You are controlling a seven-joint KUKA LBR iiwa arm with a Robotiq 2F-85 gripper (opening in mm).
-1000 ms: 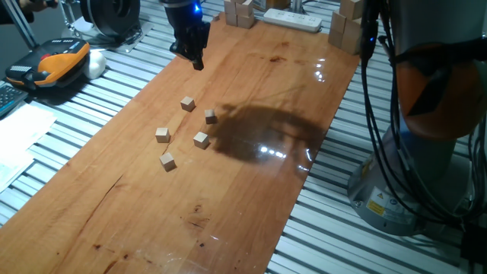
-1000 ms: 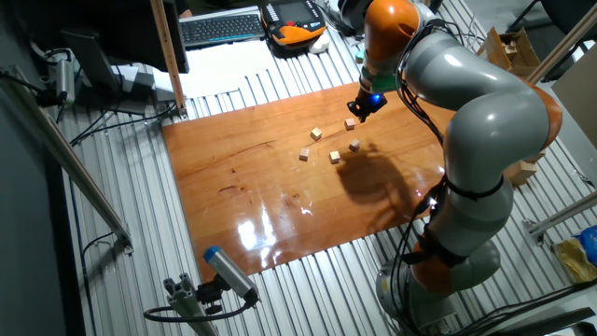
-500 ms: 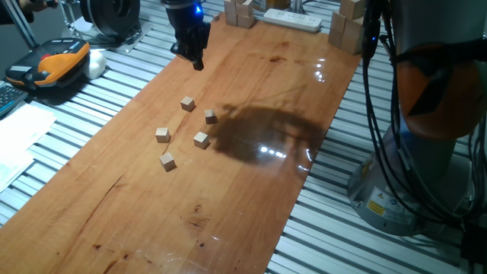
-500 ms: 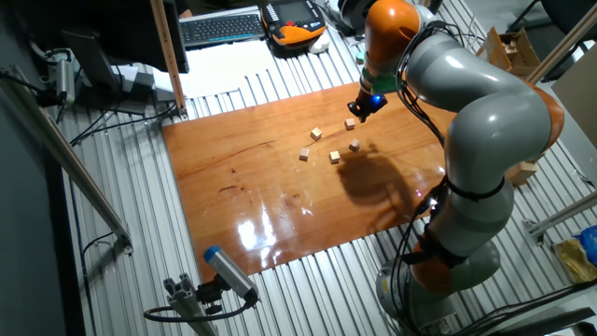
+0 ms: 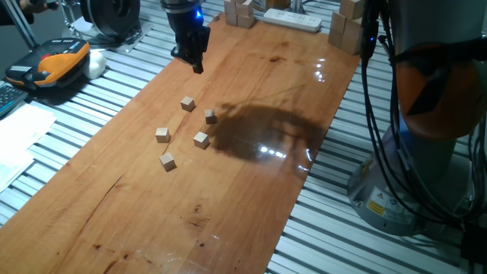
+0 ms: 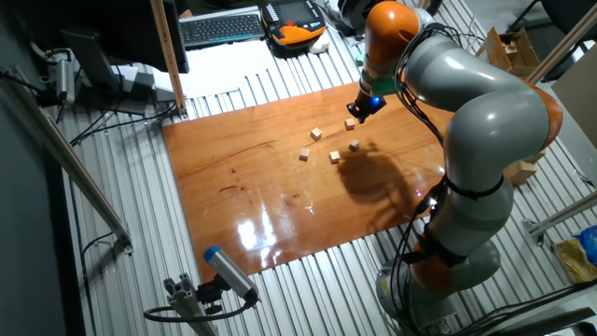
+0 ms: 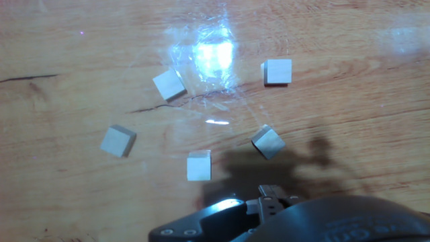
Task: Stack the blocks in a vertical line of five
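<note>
Over blocks [image 5: 187, 103]: you have open air above all five.
Far edge: larger wooden blocks [image 5: 240, 13] and power strip [image 5: 292, 20] crowd it.

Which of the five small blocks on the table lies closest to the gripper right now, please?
The block at the far right of the cluster, at the shadow's edge; the other four lie farther from the gripper.

place: likely robotics lab | cues: slatted aluminium bench [image 5: 426, 251]; teach pendant [image 5: 57, 61]; keyboard [image 6: 219, 26]; power strip [image 5: 293, 20]
</note>
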